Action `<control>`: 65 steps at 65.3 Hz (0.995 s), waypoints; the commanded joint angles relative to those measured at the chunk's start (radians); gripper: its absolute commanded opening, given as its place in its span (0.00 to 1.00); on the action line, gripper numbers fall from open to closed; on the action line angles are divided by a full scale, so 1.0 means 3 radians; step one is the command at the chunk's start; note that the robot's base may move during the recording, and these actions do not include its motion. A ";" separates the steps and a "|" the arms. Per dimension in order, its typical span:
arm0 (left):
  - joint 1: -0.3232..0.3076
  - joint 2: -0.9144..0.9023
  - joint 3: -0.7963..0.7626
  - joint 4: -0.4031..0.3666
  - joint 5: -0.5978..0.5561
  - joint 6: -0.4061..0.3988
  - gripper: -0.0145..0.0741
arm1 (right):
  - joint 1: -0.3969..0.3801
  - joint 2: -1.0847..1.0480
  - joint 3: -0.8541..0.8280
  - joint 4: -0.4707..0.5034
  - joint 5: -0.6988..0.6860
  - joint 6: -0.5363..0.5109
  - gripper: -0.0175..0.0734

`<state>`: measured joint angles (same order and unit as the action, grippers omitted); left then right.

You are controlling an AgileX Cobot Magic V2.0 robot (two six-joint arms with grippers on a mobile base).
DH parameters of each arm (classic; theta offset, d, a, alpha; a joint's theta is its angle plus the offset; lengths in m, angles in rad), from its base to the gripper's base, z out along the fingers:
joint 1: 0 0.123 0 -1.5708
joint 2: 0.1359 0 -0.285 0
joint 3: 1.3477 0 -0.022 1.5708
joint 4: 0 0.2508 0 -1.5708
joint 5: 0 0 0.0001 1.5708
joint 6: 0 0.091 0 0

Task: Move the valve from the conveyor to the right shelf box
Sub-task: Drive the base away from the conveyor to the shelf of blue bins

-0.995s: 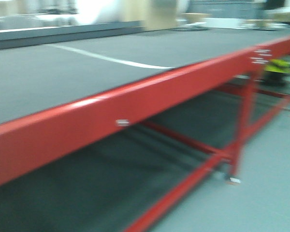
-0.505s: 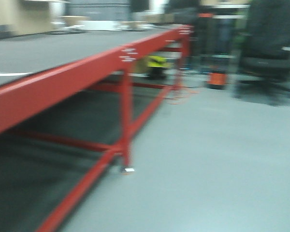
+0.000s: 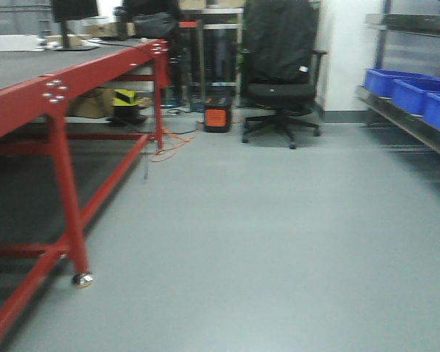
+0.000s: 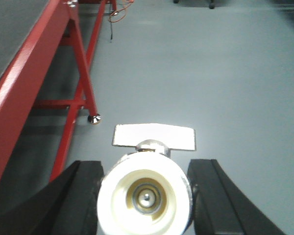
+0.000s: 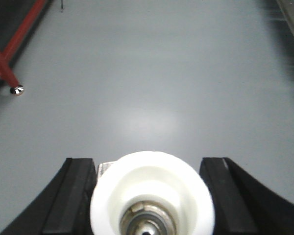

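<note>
It was an industrial workshop: a long red-framed conveyor ran along the left, a metal shelf carrying blue boxes stood right, and an office chair sat far across the bare grey floor.

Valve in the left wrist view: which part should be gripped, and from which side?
Grip the valve across its round white body, one finger on each flank, as the left gripper does. The curved sides probably seat well between them, and the flat handle sticking out above is left free.
</note>
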<state>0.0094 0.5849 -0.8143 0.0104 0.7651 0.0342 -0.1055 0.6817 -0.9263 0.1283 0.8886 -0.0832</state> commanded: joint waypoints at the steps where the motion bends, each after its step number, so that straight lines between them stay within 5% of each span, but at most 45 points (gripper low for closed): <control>1: -0.0015 -0.0022 -0.0009 -0.0012 -0.0170 -0.0003 0.04 | -0.0005 -0.0020 -0.0034 -0.0007 -0.0223 -0.0016 0.01; 65: -0.0015 -0.0022 -0.0009 -0.0012 -0.0170 -0.0003 0.04 | -0.0005 -0.0020 -0.0034 -0.0007 -0.0223 -0.0016 0.01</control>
<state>0.0094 0.5849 -0.8143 0.0104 0.7651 0.0342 -0.1055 0.6817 -0.9263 0.1301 0.8886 -0.0832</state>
